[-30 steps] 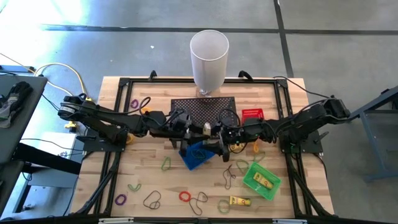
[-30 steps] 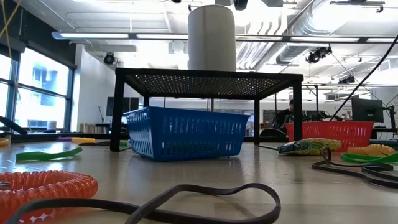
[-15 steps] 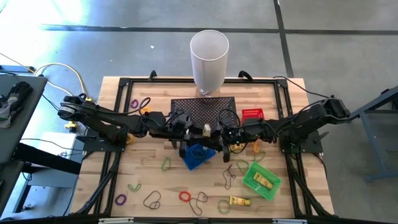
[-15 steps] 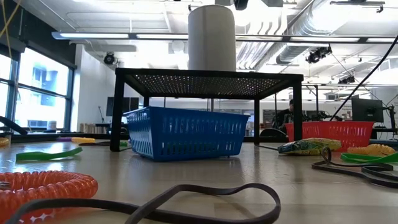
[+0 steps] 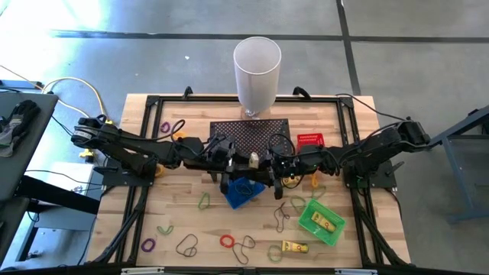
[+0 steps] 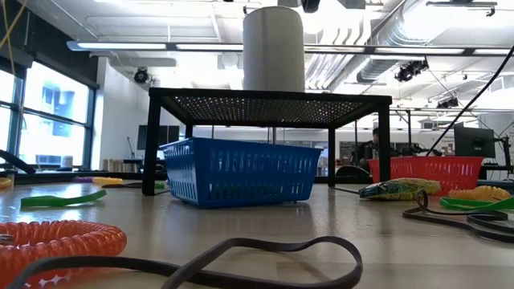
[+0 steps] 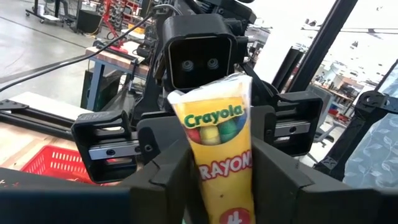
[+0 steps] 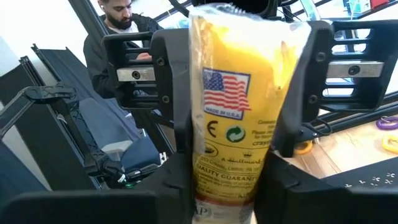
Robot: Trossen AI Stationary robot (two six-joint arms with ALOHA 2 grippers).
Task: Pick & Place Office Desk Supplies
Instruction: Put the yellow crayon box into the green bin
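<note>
The desk [image 5: 367, 237] carries three baskets: one blue [image 5: 243, 192], one red [image 5: 309, 140], one green [image 5: 322, 221]. One white cylinder [image 5: 257, 72] and one black mesh stand [image 5: 249, 131] are there. Four yellow crayon packs show: one raised mid-desk [image 5: 253, 159], one in the green basket [image 5: 325, 222], two loose [image 5: 293, 247].

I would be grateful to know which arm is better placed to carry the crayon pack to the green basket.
Right, probably. The right gripper and left gripper both clasp the crayon pack above the blue basket; the green basket lies on the right arm's side of the table.
</note>
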